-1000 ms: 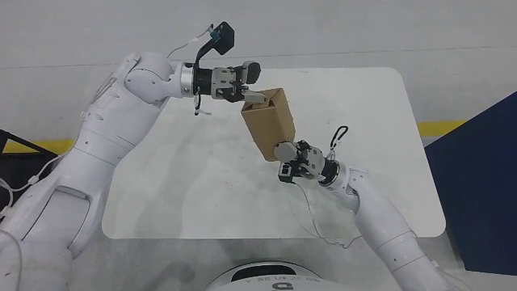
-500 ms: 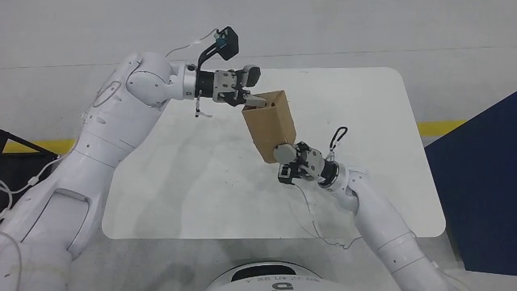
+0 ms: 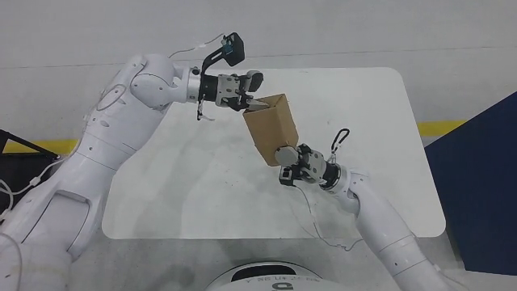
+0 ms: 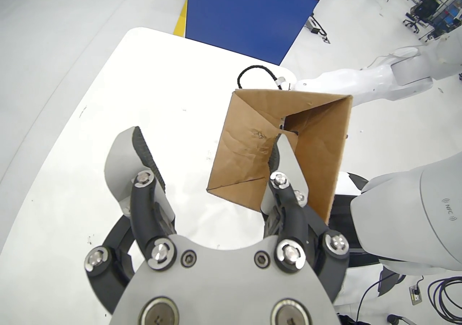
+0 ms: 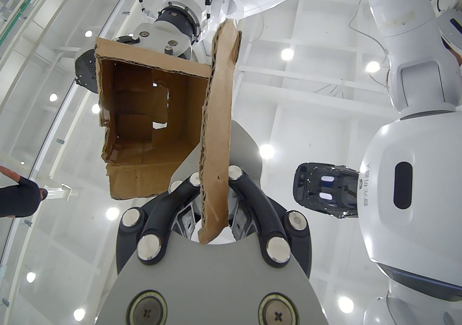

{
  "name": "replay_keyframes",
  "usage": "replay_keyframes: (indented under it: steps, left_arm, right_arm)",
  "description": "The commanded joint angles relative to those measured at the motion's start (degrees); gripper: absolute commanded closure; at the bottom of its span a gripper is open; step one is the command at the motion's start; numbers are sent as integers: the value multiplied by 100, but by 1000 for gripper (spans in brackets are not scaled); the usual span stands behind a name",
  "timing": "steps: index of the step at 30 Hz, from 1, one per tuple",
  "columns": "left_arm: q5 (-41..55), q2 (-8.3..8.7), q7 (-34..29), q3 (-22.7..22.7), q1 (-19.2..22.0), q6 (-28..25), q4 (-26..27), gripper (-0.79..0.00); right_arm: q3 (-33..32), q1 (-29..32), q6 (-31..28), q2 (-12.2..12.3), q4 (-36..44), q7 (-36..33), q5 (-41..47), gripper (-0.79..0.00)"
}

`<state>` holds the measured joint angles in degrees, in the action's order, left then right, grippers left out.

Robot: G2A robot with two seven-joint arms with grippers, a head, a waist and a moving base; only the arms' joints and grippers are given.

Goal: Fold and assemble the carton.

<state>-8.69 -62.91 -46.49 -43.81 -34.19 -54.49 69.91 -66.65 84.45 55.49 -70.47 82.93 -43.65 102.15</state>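
A brown carton [image 3: 272, 127] hangs tilted above the white table, held between the two arms. In the left wrist view its far end [image 4: 288, 146] shows flaps folded inward. My left gripper [image 3: 247, 97] [image 4: 213, 156] is open at that end, and one fingertip [image 4: 279, 149] touches the folded flaps while the other stands clear of the carton. My right gripper [image 3: 290, 160] [image 5: 213, 196] is shut on a flap [image 5: 218, 117] at the carton's near, open end. The hollow inside [image 5: 144, 113] faces the right wrist view.
The white table [image 3: 371, 121] has rounded corners and bare surface around the carton. A blue cabinet [image 3: 485, 186] [image 4: 245, 5] stands off the table's right side. A yellow line [image 3: 440, 127] runs on the floor there.
My left gripper has shifted slightly right, closer onto the carton's far end. The carton and the right gripper have stayed almost still.
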Motion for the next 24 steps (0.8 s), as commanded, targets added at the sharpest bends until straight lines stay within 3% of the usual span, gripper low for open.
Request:
replay_keyframes:
  steps: [1, 8, 17, 24]
  left_arm:
    - [8, 6, 57, -31, -6, -4, 16, -727]
    - [386, 82, 411, -331, -149, -155, 26, -785]
    - [786, 279, 481, -822, -467, -318, 150, -785]
    - [831, 291, 696, -843, -698, -241, 380, -785]
  right_arm:
    - [-3, 17, -8, 3, 9, -29, -17, 0]
    - [-24, 83, 31, 28, 122, -222, -224, 0]
    - [-1, 121, -17, 70, 344, -531, -644, 0]
    - [6, 124, -57, 66, 364, -496, -621, 0]
